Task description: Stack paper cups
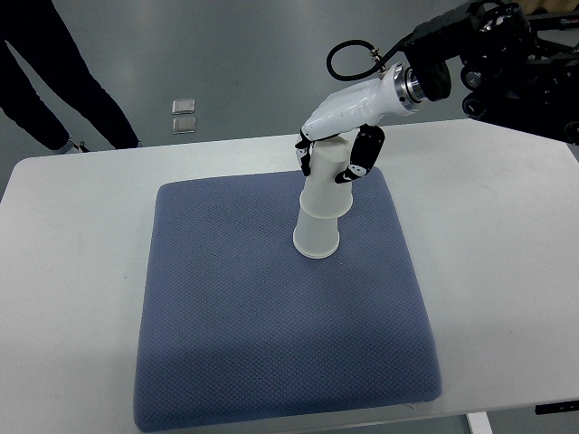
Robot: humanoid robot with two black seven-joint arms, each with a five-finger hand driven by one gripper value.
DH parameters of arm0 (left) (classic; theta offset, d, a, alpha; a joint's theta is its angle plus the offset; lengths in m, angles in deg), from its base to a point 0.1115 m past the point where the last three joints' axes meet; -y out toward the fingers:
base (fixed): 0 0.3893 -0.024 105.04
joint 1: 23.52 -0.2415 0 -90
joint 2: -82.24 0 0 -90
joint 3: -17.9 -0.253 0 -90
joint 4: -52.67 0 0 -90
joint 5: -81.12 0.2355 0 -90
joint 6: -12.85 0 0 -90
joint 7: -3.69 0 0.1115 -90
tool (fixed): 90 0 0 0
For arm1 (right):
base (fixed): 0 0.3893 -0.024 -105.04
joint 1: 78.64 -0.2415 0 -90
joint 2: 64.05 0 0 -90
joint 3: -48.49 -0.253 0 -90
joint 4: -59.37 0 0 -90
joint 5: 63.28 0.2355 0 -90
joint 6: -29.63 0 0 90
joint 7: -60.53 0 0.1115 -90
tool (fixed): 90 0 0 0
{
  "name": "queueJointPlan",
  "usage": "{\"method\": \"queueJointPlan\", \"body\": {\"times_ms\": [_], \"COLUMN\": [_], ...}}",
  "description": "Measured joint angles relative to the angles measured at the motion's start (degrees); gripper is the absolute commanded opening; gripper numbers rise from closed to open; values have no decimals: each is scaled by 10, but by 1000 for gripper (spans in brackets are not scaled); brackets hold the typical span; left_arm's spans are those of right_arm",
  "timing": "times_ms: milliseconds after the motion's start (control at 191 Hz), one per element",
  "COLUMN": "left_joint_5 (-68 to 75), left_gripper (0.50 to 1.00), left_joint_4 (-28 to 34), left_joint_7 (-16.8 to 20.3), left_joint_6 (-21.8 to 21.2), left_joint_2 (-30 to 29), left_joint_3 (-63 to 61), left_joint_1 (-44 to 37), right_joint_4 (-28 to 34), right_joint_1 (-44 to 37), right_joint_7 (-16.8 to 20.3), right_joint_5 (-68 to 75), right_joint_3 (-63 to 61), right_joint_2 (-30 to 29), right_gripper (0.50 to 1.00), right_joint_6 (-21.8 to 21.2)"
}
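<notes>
Where seen from top:
Surface: white table (pixel 81 271), blue mat (pixel 271 344) centred.
Cups: 2 paper cups (pixel 321 212) stacked, inverted, on mat.
R hand (pixel 336 154): gripping upper cup.
Room: grey floor (pixel 226 54), person's legs (pixel 63 81) top-left.

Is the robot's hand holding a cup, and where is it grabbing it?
Yes. The right hand is wrapped around the upper paper cup, near its top end, which sits upside down over the bottom cup on the blue mat.
</notes>
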Motion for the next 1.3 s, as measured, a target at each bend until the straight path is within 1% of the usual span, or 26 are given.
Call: {"method": "queueJointPlan", "body": {"times_ms": [131,241,262,267,272,277,283,288,293,298,309,319,325,361,372,377,393,408,466,503,597,634,838,1031,1157,1298], "left_joint_5": [0,0,0,0,0,0,0,0,0,0,0,0,0,0,0,0,0,0,0,0,0,0,0,0,0,0], "left_gripper": [1000,1000,1000,1000,1000,1000,1000,1000,1000,1000,1000,1000,1000,1000,1000,1000,1000,1000,1000,1000,1000,1000,1000,1000,1000,1000], "left_joint_4": [0,0,0,0,0,0,0,0,0,0,0,0,0,0,0,0,0,0,0,0,0,0,0,0,0,0], "left_joint_7": [0,0,0,0,0,0,0,0,0,0,0,0,0,0,0,0,0,0,0,0,0,0,0,0,0,0], "left_joint_6": [0,0,0,0,0,0,0,0,0,0,0,0,0,0,0,0,0,0,0,0,0,0,0,0,0,0], "left_joint_2": [0,0,0,0,0,0,0,0,0,0,0,0,0,0,0,0,0,0,0,0,0,0,0,0,0,0], "left_joint_3": [0,0,0,0,0,0,0,0,0,0,0,0,0,0,0,0,0,0,0,0,0,0,0,0,0,0], "left_joint_1": [0,0,0,0,0,0,0,0,0,0,0,0,0,0,0,0,0,0,0,0,0,0,0,0,0,0], "right_joint_4": [-10,-14,-14,-14,-14,-14,-14,-14,-14,-14,-14,-14,-14,-14,-14,-14,-14,-14,-14,-14,-14,-14,-14,-19,-46,-93], "right_joint_1": [10,16,17,17,17,17,17,17,17,18,18,18,18,19,19,19,19,19,20,20,20,20,20,19,23,65], "right_joint_7": [1,1,1,2,2,2,2,2,2,2,2,2,2,2,2,2,2,2,2,3,3,3,3,3,3,2], "right_joint_5": [-1,-1,0,0,0,0,0,0,0,1,1,2,2,3,4,4,5,5,7,7,8,8,8,9,17,83], "right_joint_3": [-1,-1,-1,-1,-1,-1,-1,-1,-1,-1,-1,-1,-1,-1,-1,-1,-2,-2,-2,-2,-2,-2,-9,-28,-48,-108], "right_joint_2": [-10,-17,-18,-18,-18,-19,-19,-19,-19,-19,-20,-20,-20,-21,-22,-22,-22,-22,-22,-22,-22,-22,-21,-18,-18,-19], "right_gripper": [617,646,666,682,682,699,699,713,713,725,735,735,748,772,782,797,807,829,840,862,870,895,913,913,913,913], "right_joint_6": [6,12,13,13,13,13,13,13,13,13,13,14,14,14,15,15,16,16,19,20,21,21,21,15,15,12]}}
